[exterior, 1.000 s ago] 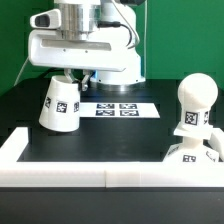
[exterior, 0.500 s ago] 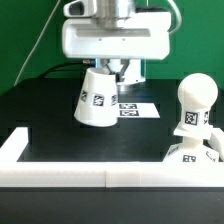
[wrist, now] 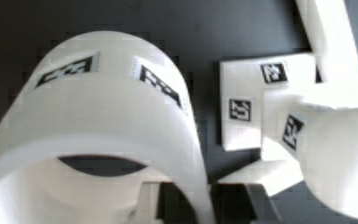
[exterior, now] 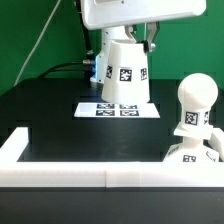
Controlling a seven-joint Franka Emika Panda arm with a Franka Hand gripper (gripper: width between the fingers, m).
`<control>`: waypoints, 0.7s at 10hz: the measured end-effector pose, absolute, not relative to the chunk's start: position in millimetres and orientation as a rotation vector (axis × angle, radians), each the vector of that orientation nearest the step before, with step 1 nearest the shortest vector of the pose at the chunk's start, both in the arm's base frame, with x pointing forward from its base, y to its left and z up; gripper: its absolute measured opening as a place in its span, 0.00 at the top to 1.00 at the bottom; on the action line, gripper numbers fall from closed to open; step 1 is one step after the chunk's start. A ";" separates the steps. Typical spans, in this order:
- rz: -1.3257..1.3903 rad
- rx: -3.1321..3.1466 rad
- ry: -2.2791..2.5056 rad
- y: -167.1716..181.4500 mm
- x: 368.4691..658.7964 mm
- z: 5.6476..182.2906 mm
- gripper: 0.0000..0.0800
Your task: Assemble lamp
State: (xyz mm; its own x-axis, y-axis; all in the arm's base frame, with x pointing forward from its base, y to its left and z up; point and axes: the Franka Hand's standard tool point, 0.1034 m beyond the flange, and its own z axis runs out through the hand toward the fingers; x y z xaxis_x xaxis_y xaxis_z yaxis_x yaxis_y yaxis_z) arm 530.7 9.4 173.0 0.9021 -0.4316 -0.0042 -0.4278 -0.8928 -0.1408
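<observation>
in the exterior view, the shade (exterior: pixel 125 72) is hanging in the air above the black table (exterior: pixel 60 120). it is a white cup shape, wider at the bottom, with black-and-white square tags on its side. the gripper (exterior: pixel 128 36) is holding it from above, and the fingers are showing above the shade, pinching its rim at the right. the arm's top is getting cut off by the picture edge. the marker board (exterior: pixel 118 109) is lying flat on the table under the shade. at the exterior view's right, the round bulb (exterior: pixel 193 103) is sitting upright on the base (exterior: pixel 190 152), which is partly hiding behind the white rail (exterior: pixel 60 165).

in the wrist view, the shade (wrist: pixel 114 120) is filling most of the picture, and its open mouth is showing dark inside. the gripper (wrist: pixel 179 195) is pinching the shade's wall between its jaws. the bulb (wrist: pixel 327 115) and base (wrist: pixel 265 80) are showing beside it, blurry and cut off.
</observation>
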 end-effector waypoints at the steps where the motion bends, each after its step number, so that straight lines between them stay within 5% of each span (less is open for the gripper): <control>1: -0.036 -2.929 0.664 10.0 529.9 171.8 0.94; 4: -0.040 -2.926 0.669 13.3 530.2 172.4 0.94; 7: -0.056 -2.893 0.684 46.4 548.3 201.2 0.94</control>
State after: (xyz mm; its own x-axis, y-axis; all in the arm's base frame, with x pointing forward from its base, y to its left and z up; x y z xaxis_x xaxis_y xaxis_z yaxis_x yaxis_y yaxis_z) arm 548.3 46.4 201.2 0.8943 -0.4476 -0.0019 -0.4412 -0.8809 -0.1713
